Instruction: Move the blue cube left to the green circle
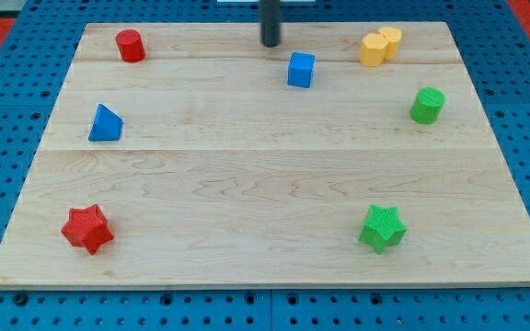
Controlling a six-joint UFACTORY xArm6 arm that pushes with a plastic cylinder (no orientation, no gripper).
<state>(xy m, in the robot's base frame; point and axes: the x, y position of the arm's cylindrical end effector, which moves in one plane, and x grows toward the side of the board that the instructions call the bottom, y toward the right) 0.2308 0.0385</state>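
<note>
The blue cube (301,70) sits near the view's top, a little right of centre. The green circle, a short green cylinder (427,105), stands at the view's right, lower and well to the right of the cube. My tip (271,43) is at the view's top, just up and left of the blue cube, with a small gap between them.
The wooden board (265,184) lies on a blue pegboard. A red cylinder (131,45) is at top left, a blue triangle (105,123) at left, a red star (87,229) at bottom left, a green star (382,228) at bottom right, a yellow block (378,46) at top right.
</note>
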